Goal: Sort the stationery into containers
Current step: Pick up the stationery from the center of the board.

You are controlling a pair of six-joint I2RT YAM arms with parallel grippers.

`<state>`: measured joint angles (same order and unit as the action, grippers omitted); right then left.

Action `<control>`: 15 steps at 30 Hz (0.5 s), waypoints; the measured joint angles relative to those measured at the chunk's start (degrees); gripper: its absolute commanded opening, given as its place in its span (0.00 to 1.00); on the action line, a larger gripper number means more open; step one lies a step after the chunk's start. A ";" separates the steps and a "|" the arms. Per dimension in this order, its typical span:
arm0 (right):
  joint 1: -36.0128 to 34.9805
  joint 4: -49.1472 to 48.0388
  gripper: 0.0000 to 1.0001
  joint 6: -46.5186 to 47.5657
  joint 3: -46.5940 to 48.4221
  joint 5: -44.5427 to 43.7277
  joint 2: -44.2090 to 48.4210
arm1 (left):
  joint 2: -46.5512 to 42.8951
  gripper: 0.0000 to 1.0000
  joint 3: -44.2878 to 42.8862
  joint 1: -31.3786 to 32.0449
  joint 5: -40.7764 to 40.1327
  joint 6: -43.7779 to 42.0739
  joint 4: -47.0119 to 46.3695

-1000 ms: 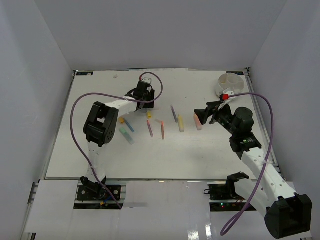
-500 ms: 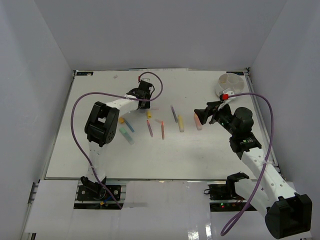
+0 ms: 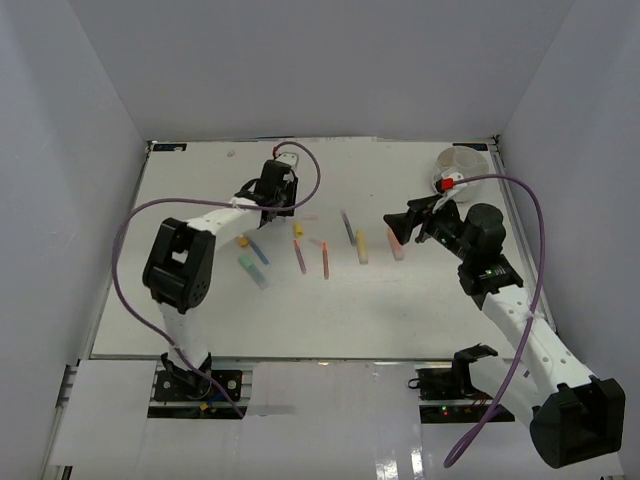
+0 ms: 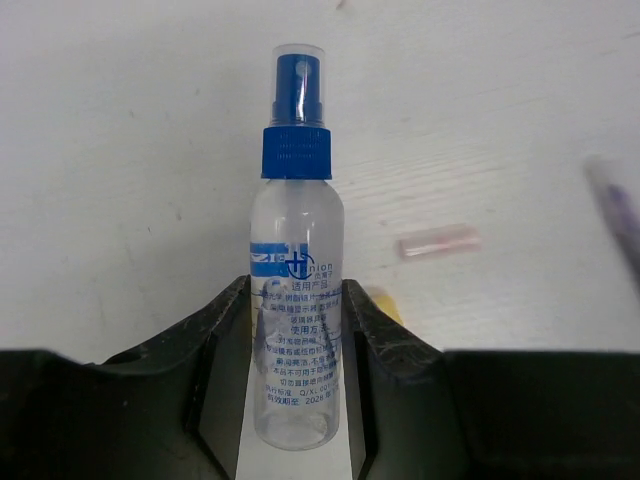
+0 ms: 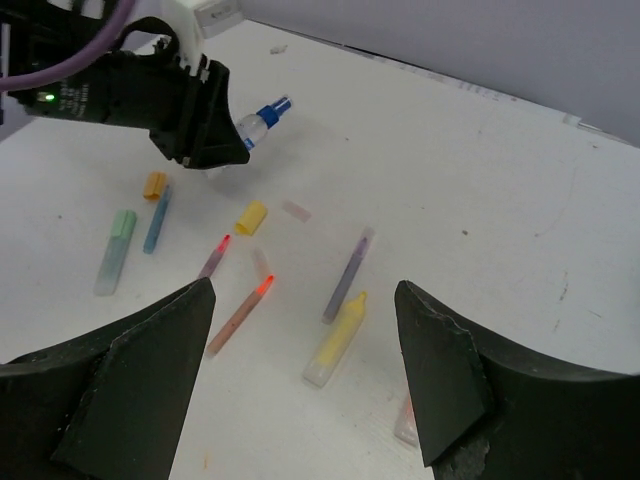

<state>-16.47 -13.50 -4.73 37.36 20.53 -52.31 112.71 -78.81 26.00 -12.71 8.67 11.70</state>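
Observation:
My left gripper (image 3: 279,190) is shut on the blue-capped clear bottle (image 4: 296,290), its jaws pressed on both sides of the lower body. The bottle's cap sticks out of that gripper in the right wrist view (image 5: 264,114). My right gripper (image 3: 401,228) is open and empty, above the pens' right end. On the table lie a yellow highlighter (image 5: 338,342), a purple pen (image 5: 348,275), an orange pen (image 5: 240,315), a pink pen (image 5: 214,256), a blue pen (image 5: 157,218), a green highlighter (image 5: 115,250) and yellow (image 5: 251,217) and orange (image 5: 154,184) erasers. The round white tub (image 3: 446,160) stands at the far right.
A pink highlighter (image 5: 408,425) lies partly hidden under my right gripper's finger. A small clear cap (image 4: 435,243) lies on the table beyond the bottle. White walls close in the table on three sides. Purple cables loop from both arms.
My left gripper has moved a little toward the far side with the bottle, and the left arm's elbow has swung left. My right gripper has barely shifted.

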 measured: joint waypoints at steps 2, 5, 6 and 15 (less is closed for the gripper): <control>-0.42 0.66 0.79 -1.22 2.51 1.16 -1.42 | -8.17 0.12 6.86 -0.11 4.61 -2.38 -4.83; -2.23 1.20 0.79 -3.41 7.04 2.38 -3.98 | -21.49 0.12 15.65 -0.02 12.98 -6.47 -12.55; -3.23 1.42 0.79 -4.24 8.96 2.64 -5.11 | -25.29 0.13 17.62 0.04 15.50 -7.50 -14.86; -13.49 0.68 0.78 -11.32 21.18 2.93 -15.54 | -45.11 0.12 30.03 1.14 33.62 -13.88 -25.49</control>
<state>-29.95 -12.82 -16.05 58.54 23.46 -67.85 67.59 -48.77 27.14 20.91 -5.21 -13.78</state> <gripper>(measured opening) 0.786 0.458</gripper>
